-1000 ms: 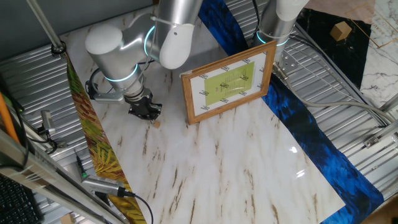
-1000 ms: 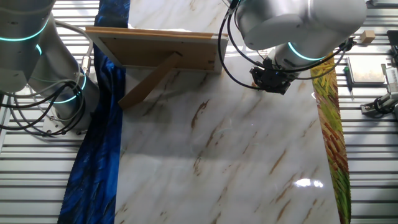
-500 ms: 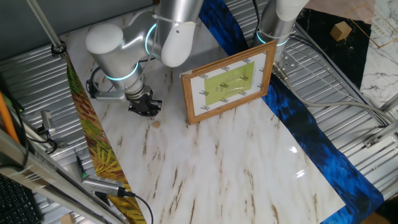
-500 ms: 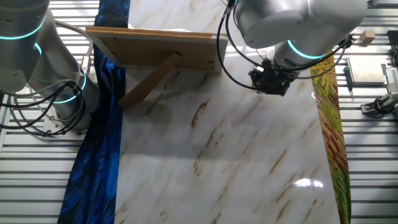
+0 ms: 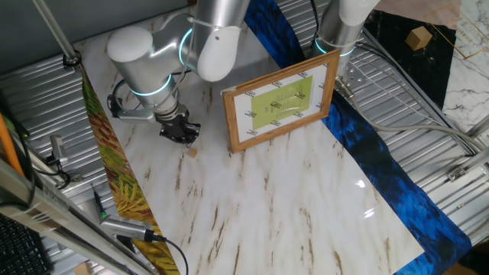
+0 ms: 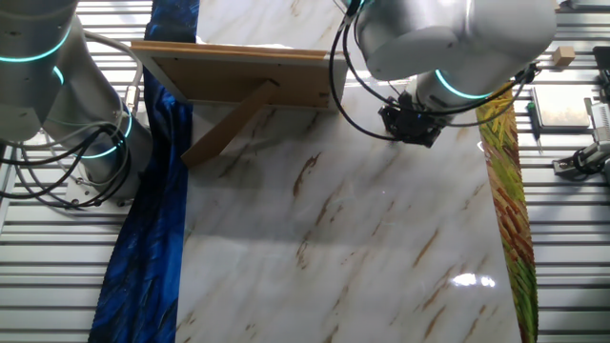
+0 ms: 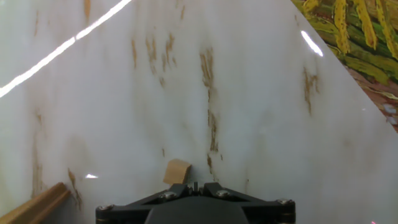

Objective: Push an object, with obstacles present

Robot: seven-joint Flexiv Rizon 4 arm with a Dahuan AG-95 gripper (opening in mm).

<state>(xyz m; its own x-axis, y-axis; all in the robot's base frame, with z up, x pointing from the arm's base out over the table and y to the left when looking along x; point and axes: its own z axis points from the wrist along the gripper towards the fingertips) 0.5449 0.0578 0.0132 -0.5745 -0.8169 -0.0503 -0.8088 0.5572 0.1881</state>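
The object is a tiny light-brown wooden nub (image 5: pixel 192 150) on the white marble table, just in front of my gripper (image 5: pixel 182 136). In the hand view the nub (image 7: pixel 177 172) sits right at the closed fingertips of the gripper (image 7: pixel 194 185), slightly left of centre, touching or nearly so. The jaws are shut and hold nothing. The obstacle, a light-wood picture frame (image 5: pixel 281 101) with a yellow-green picture, stands upright to the right of the nub. The other fixed view shows the frame's back and prop (image 6: pixel 238 76); there the gripper (image 6: pixel 410 127) hides the nub.
A yellow-green patterned cloth (image 5: pixel 126 191) runs along one table side and a blue cloth (image 5: pixel 367 145) along the other. A second robot base (image 6: pixel 67 105) stands behind the frame. A corner of the frame (image 7: pixel 34 205) shows at the hand view's lower left.
My gripper has shifted a little towards the picture frame side, staying low over the table. The nub has not visibly moved.
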